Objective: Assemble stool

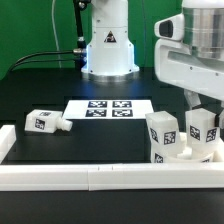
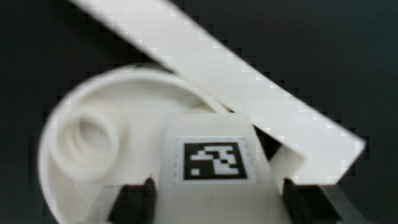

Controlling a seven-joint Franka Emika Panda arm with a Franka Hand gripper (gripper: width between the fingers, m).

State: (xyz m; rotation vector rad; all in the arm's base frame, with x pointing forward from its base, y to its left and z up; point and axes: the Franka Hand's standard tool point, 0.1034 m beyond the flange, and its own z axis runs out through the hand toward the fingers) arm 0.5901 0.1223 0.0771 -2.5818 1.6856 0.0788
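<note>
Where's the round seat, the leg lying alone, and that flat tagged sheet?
Seat (image 2: 103,110): wrist view, dished inner surface.
Lying leg (image 1: 42,121): exterior view, tagged end.
Marker board (image 1: 100,107): exterior view, middle.

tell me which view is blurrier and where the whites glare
wrist view: soft in places, the tag on the leg sharp, the seat and the white rail glaring pale; exterior view: sharper, the lying leg crisp against the dark table
</note>
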